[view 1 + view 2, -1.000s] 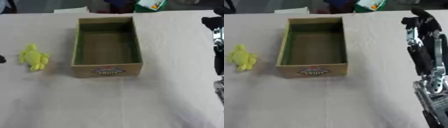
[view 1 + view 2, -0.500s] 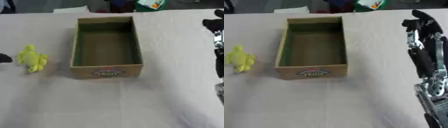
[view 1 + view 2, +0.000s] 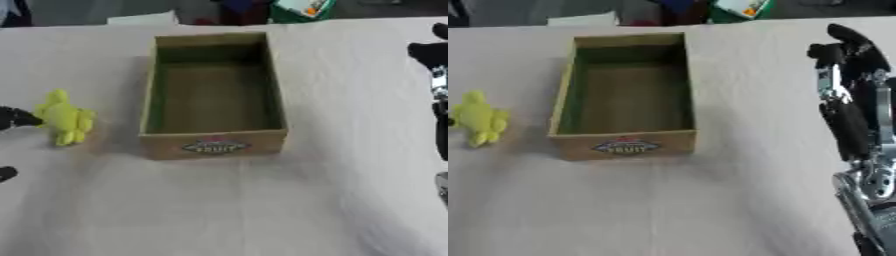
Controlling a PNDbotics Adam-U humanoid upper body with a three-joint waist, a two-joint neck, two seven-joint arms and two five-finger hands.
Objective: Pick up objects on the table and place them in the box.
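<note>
A small yellow soft toy [image 3: 64,118] lies on the white cloth left of the box. The open cardboard box [image 3: 213,145] stands in the middle with a label on its near wall, and nothing shows inside it. My left hand [image 3: 16,118] comes in at the left edge, its black fingertips just beside the toy; most of the hand is out of view. My right hand [image 3: 849,85] stands upright at the right, fingers bent and pointing left, holding nothing.
A white cloth [image 3: 227,205] covers the table. A green package [image 3: 302,9] and white paper [image 3: 140,19] lie at the far edge behind the box.
My left hand has come in from the left edge toward the yellow toy. The right hand has stayed where it was. The toy and box have not moved.
</note>
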